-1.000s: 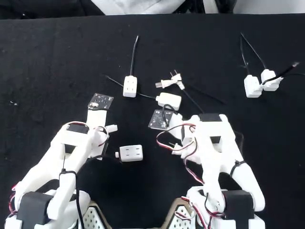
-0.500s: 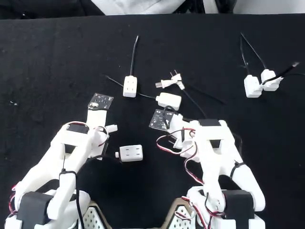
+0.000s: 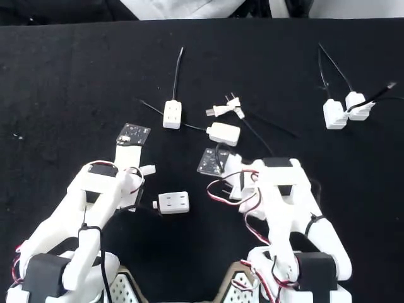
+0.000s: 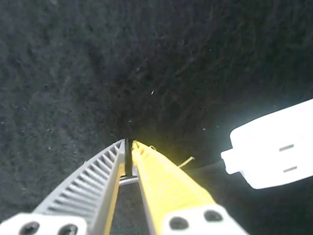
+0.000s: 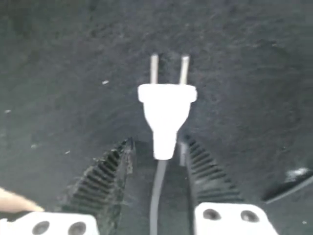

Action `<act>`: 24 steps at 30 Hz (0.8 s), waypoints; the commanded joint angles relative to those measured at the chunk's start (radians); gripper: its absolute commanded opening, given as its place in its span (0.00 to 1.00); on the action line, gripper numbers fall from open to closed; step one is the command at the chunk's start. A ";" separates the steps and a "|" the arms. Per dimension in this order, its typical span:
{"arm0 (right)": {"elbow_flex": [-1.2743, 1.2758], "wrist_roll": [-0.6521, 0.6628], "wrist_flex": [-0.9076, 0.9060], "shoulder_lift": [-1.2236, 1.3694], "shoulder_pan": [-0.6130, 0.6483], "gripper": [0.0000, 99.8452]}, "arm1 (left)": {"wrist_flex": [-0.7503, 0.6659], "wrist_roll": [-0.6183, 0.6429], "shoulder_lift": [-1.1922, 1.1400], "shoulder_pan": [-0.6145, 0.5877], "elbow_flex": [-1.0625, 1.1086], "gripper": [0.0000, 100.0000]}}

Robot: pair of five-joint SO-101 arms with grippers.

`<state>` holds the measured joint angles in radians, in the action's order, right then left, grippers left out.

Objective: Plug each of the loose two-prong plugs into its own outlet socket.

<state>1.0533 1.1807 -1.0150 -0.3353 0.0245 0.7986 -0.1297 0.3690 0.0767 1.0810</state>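
**Right jaws spread around a plug, left jaws nipped on a cord**

Right jaws stand part open, one on each side of the narrow tail of a white two-prong plug [image 5: 166, 105]. A dark gap shows on one side, so they do not clamp it. The plug lies flat on the black bench [image 5: 58, 58] with its prongs pointing away from the wrist. Its grey cord [image 5: 156, 196] runs back between the jaws.

Left jaws are closed to a point, with a thin black cord [image 4: 128, 159] nipped between their tips. A white outlet socket [image 4: 274, 152] lies just beside them. From above it sits at 7 o'clock from the bench's middle, at 3 o'clock of the left arm [image 3: 95, 189].

A second socket [image 3: 172, 114] lies at 11 o'clock, its cord leading toward 12. A white block [image 3: 224, 133] lies at 1 o'clock, close to the middle, with two loose plugs [image 3: 226, 107] crossed just beyond it. Out at 2 o'clock, two white pieces [image 3: 344, 110] touch each other. The right arm [image 3: 281, 189] stands at 5 o'clock.
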 commanded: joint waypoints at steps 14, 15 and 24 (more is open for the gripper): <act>-0.096 0.006 -0.118 0.002 -0.011 0.12 | -0.028 0.003 -0.023 -0.018 -0.021 0.03; -0.090 0.006 -0.100 0.002 -0.002 0.12 | -0.028 0.003 -0.023 -0.018 -0.021 0.03; -0.091 0.006 -0.035 0.002 -0.002 0.12 | -0.026 0.003 -0.023 -0.018 -0.021 0.03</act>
<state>0.9751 1.1807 -1.0625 -0.3353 0.0092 0.7986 -0.1297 0.3690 0.0767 1.0810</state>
